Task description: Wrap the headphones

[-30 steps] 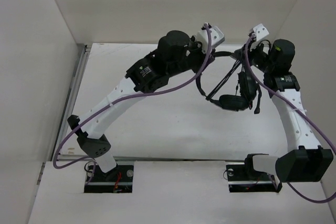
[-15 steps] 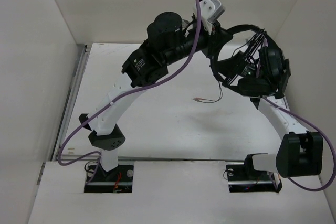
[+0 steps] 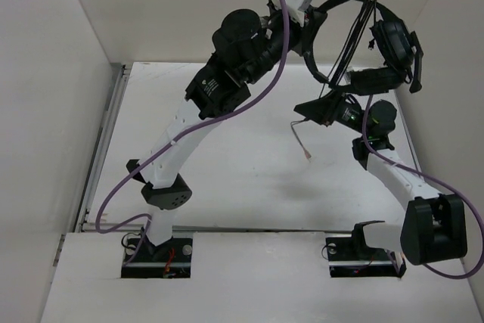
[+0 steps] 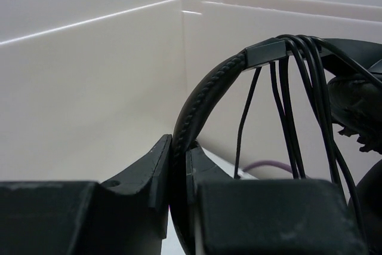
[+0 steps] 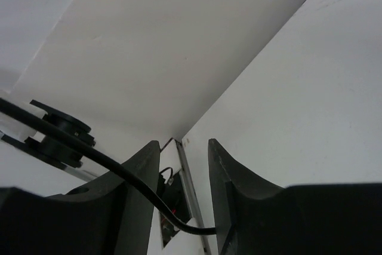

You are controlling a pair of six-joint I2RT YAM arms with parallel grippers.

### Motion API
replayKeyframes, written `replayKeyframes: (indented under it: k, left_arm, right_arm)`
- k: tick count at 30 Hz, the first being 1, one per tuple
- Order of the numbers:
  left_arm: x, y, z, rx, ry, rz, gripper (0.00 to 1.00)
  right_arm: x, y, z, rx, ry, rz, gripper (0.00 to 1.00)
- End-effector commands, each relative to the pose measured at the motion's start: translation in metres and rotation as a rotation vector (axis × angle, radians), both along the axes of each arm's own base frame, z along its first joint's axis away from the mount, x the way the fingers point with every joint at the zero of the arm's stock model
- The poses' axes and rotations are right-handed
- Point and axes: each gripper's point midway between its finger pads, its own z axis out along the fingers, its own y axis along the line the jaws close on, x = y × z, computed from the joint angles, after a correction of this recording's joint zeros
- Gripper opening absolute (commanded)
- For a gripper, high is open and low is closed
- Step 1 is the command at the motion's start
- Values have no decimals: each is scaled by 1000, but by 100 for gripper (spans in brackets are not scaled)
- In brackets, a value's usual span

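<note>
Left wrist — left jaws clamp the headphones (image 4: pixel 206 94); right jaws parted, cord (image 5: pixel 77 141) end hidden.

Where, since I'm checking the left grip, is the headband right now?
Left wrist view: the headband is pinched between the left fingers, its wound cord hanging just right; overhead, it's aloft at top right.

A bare white table (image 3: pixel 249 187) is boxed in by plain white walls at its far edge (image 3: pixel 174 5) and its left edge (image 3: pixel 45 111), with a thin metal rail (image 3: pixel 108 134) along the left edge and a white board (image 3: pixel 257 277) across the near edge.
</note>
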Motion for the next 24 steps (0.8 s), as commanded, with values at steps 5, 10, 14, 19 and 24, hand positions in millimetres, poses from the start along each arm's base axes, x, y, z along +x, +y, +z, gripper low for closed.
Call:
replayKeyframes:
  k: [5, 10, 14, 19, 24]
  left_arm:
    - [9, 63, 87, -258, -181, 210, 3]
    - [21, 77, 93, -275, -215, 310, 3]
    - [34, 88, 93, -280, -230, 397, 3]
    - [52, 94, 86, -263, -237, 472, 3]
    - [76, 99, 72, -227, -238, 557, 3]
  right_arm:
    - [-38, 15, 4, -27, -79, 108, 44]
    - [-54, 24, 6, -36, -98, 170, 45]
    - [-63, 29, 10, -39, -121, 198, 44]
    - [-73, 32, 14, -49, -164, 226, 35]
    - [-81, 36, 19, -81, -228, 261, 11]
